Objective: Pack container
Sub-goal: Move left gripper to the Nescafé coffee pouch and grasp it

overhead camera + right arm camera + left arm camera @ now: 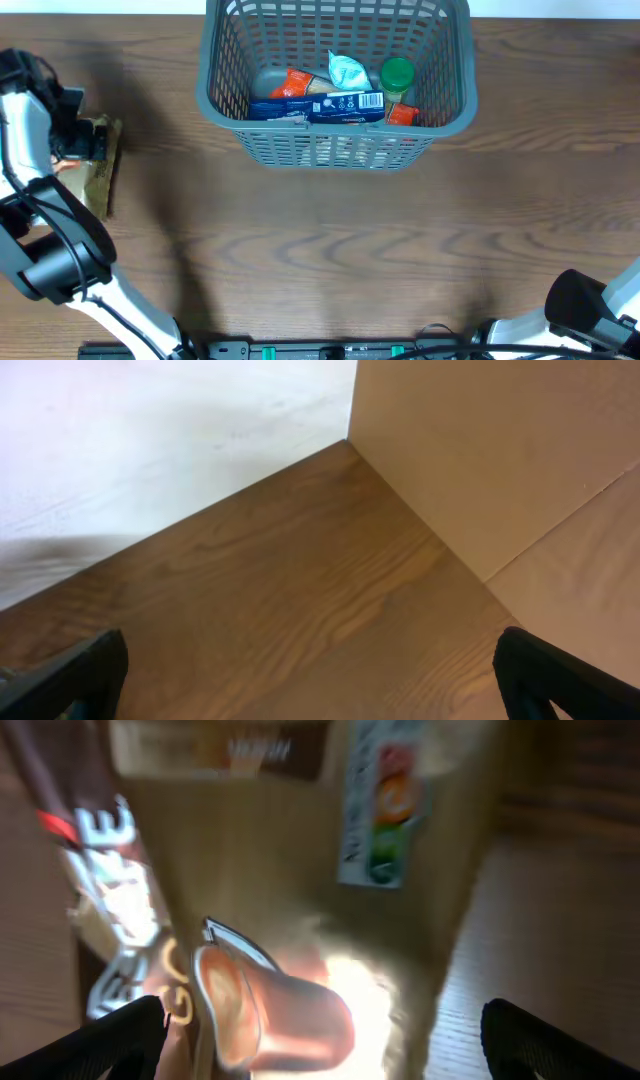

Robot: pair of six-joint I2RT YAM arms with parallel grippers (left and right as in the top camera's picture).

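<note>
The grey-teal container (330, 150) stands at the table's far centre. It holds a blue box (320, 107), a green-lidded jar (397, 75), a white-teal pouch (347, 70) and an orange packet (295, 83). A tan and brown coffee packet (100, 165) lies flat at the far left of the table. My left gripper (72, 140) is right over it. In the left wrist view the packet (300, 870) is blurred and very close, and the left gripper (320, 1050) is open with a finger on each side of it. My right gripper (310, 680) is open and empty above bare wood.
The right arm (590, 305) is at the table's front right corner. The right wrist view shows the table's corner, a white floor (150, 440) and a tan wall (500, 450) beyond it.
</note>
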